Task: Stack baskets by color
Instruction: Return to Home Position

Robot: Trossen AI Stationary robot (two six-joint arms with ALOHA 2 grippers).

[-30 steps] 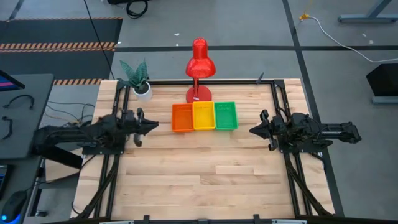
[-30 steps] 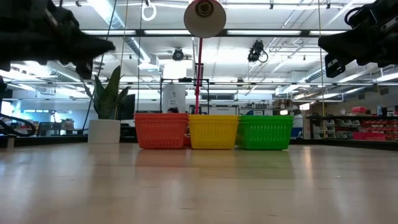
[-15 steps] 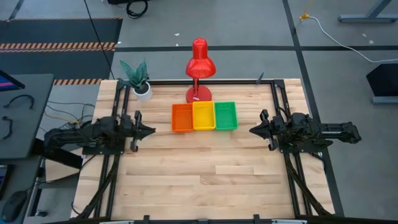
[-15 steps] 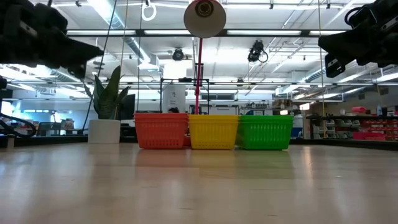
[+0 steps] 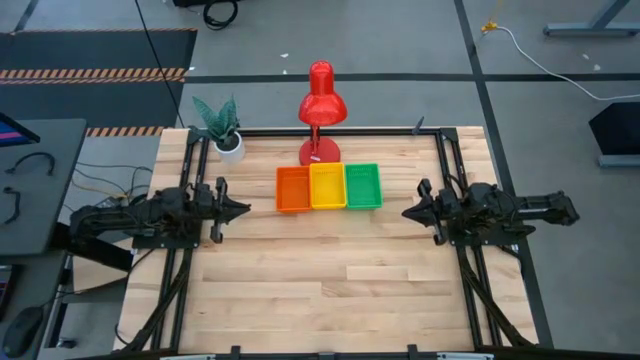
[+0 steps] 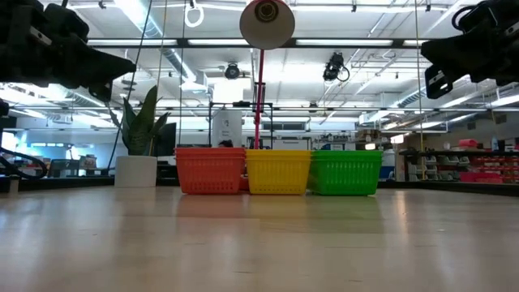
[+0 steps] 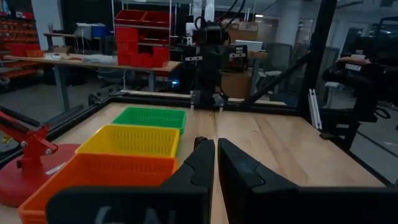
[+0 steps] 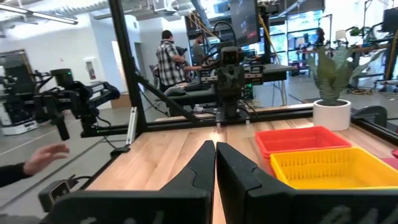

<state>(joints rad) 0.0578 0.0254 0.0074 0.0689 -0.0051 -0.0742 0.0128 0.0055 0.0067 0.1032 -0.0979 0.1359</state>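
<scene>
Three baskets stand side by side on their bases in a row at the table's far middle: orange [image 5: 292, 188], yellow [image 5: 327, 186] and green [image 5: 363, 186]. The low view shows the same row of orange [image 6: 210, 170], yellow [image 6: 278, 172] and green [image 6: 346, 172]. Whether each is a single basket or a stack, I cannot tell. My left gripper [image 5: 245, 209] hangs level over the table's left side, shut, pointing at the row, fingers together [image 7: 216, 163]. My right gripper [image 5: 405, 213] mirrors it on the right, shut [image 8: 215, 163]. Neither touches a basket.
A red desk lamp [image 5: 320, 105] stands just behind the baskets, its head above them. A potted plant [image 5: 225, 125] sits at the far left corner. Bare wood [image 5: 330, 280] stretches over the table's near half. Black frame rails [image 5: 445, 170] edge both sides. A person [image 8: 166, 59] stands beyond the table.
My left gripper has drawn back a little toward the table's left edge and rolled about its own axis, then kept still over the last half second. The baskets have stayed in place.
</scene>
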